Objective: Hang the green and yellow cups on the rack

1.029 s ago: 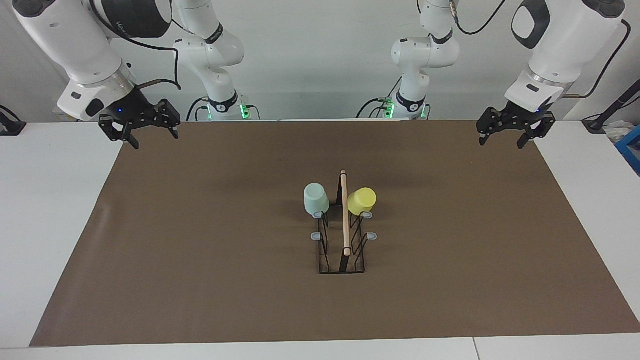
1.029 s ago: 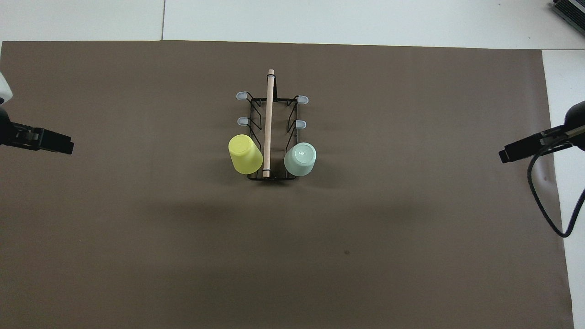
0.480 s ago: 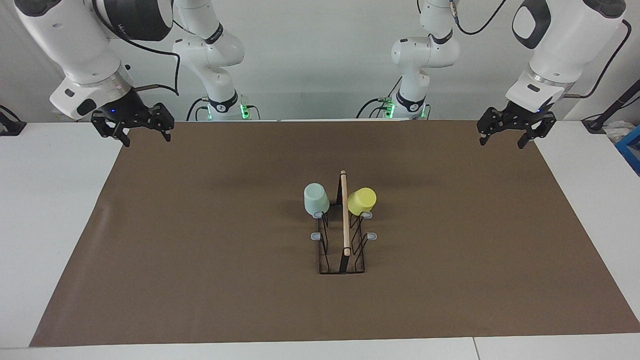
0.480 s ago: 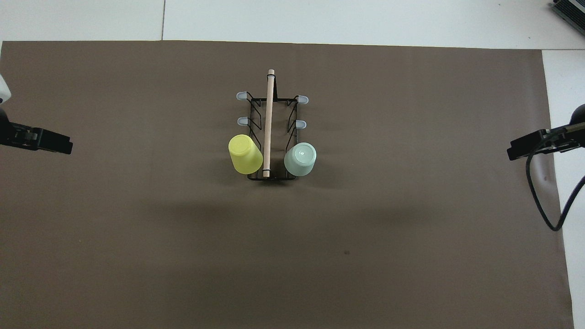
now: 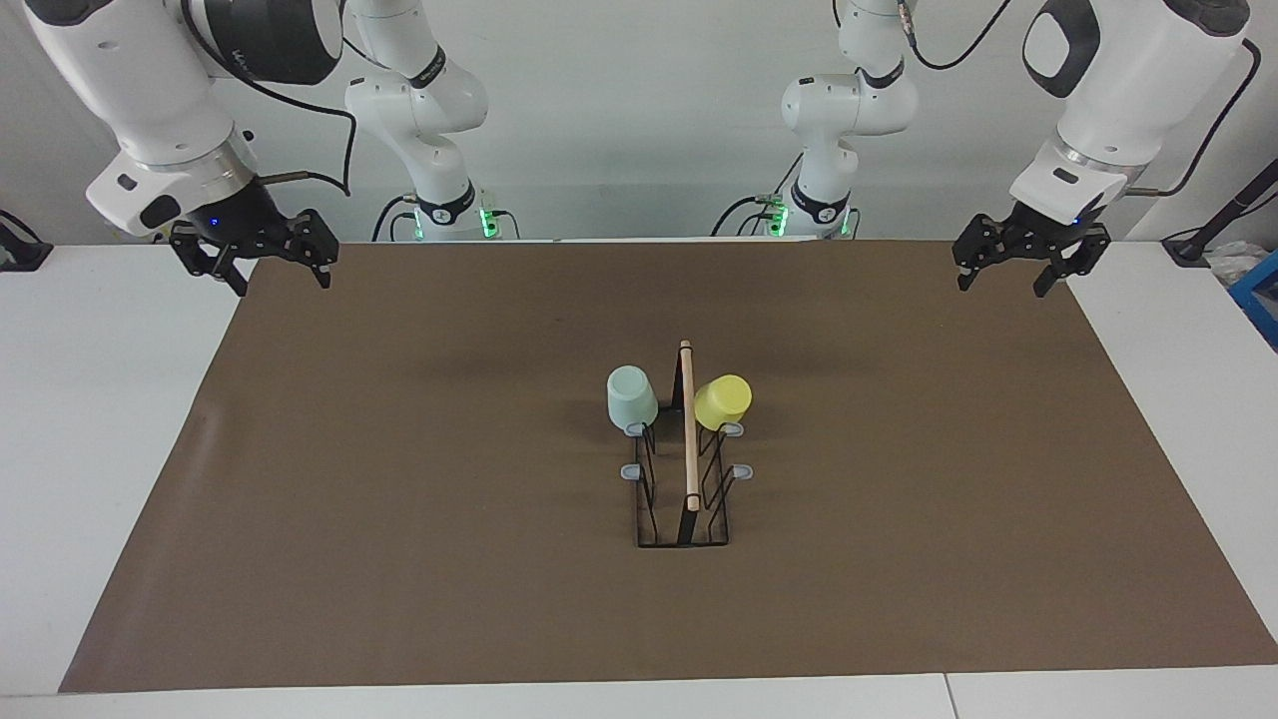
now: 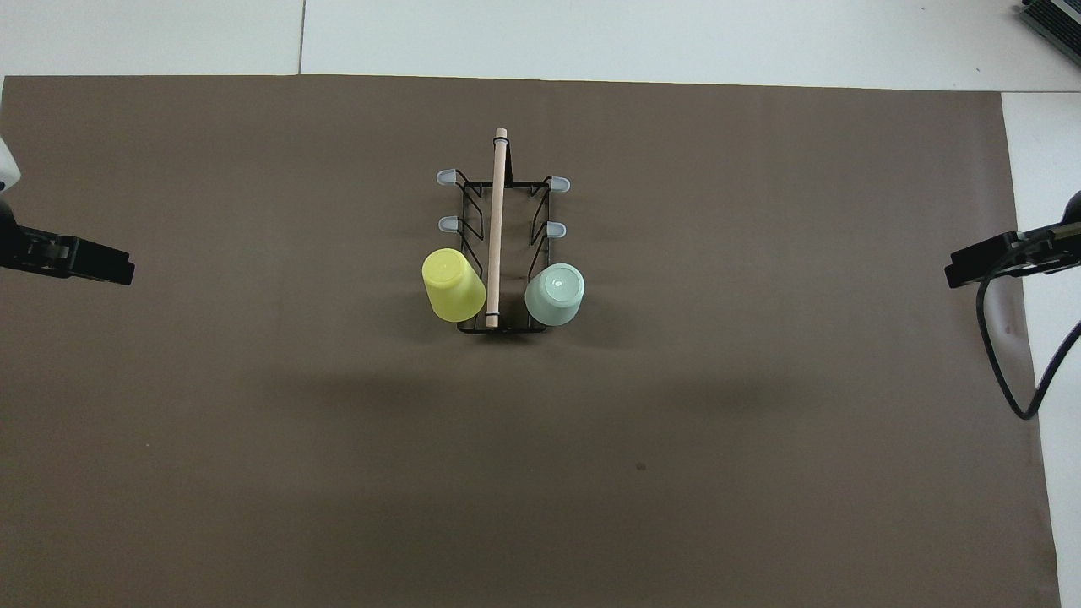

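Both cups are hanging upside down on the rack (image 5: 687, 469), green cup (image 5: 631, 397) and yellow cup (image 5: 722, 401). They are looking light, stiff, slippery; gripping across the walls suits. Left gripper (image 5: 1028, 266) and right gripper (image 5: 252, 261) are hovering apart, empty.

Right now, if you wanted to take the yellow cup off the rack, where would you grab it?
Probably by the yellow cup's round sides near its closed bottom, coming from above on the left arm's end of the rack. It sits mouth-down on a prong, tilted outward, with the wooden bar close beside it.
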`<state>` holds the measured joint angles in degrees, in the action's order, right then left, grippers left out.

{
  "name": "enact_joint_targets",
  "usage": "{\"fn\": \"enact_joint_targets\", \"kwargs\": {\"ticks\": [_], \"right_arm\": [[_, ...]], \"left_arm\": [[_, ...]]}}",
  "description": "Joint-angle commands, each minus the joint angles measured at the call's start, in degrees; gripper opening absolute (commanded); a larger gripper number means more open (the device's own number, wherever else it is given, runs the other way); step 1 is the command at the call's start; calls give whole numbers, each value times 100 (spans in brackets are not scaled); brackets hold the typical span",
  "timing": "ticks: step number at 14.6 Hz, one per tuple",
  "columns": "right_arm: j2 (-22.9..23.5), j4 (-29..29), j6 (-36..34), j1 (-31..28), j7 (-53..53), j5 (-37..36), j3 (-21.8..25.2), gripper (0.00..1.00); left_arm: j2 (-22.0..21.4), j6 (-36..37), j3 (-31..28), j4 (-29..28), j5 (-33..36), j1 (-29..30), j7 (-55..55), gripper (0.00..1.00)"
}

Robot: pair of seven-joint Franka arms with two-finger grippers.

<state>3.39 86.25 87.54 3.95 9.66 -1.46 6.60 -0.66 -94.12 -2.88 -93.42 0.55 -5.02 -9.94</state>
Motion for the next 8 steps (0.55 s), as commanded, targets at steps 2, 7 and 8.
{"fn": "enact_joint_targets", "kwargs": {"ticks": [2, 7, 8], "right_arm": [[-58, 67, 158, 27, -78, -74, 8, 100], [-49, 76, 194, 27, -52, -21, 8, 100], [-49, 76, 194, 27, -34, -13, 8, 100]], "left_arm": [[-110, -97, -37, -133, 24, 1, -34, 100], [-110, -142, -46, -133, 24, 1, -34, 100], [-110, -142, -46, -133, 24, 1, -34, 100]]}}
